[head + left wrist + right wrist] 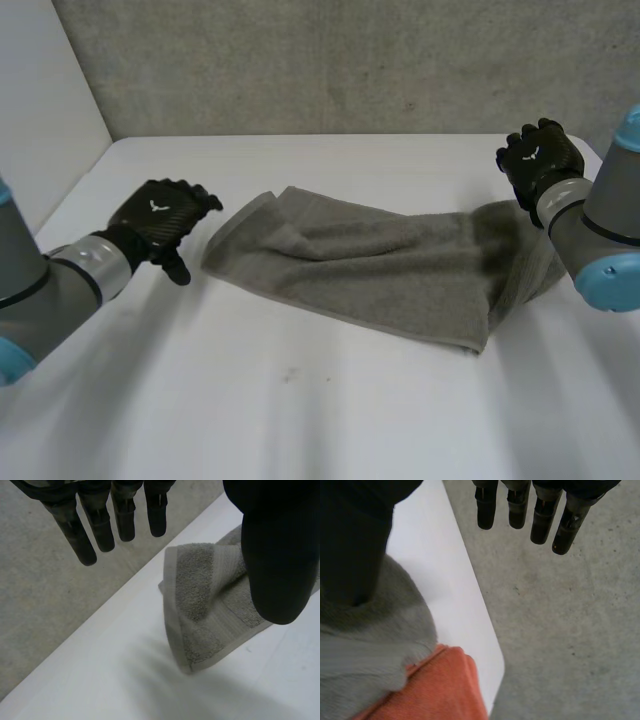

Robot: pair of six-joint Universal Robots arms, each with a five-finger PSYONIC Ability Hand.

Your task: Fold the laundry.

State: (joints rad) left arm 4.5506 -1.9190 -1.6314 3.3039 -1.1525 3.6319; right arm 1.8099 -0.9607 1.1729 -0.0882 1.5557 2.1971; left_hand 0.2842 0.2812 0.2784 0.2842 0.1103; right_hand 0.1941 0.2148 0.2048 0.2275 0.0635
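Both my left hand (160, 222) and right hand (540, 158) are open; the limp grey towel (380, 265), I think, wants corner pinches.

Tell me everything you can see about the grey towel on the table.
The grey towel is terry cloth with a flat woven band and hem at its end. It lies on the white table, folded into a long rumpled strip running from beside the open left hand, which is clear of it, to under the right arm. Near the right hand its end lies over an orange cloth.
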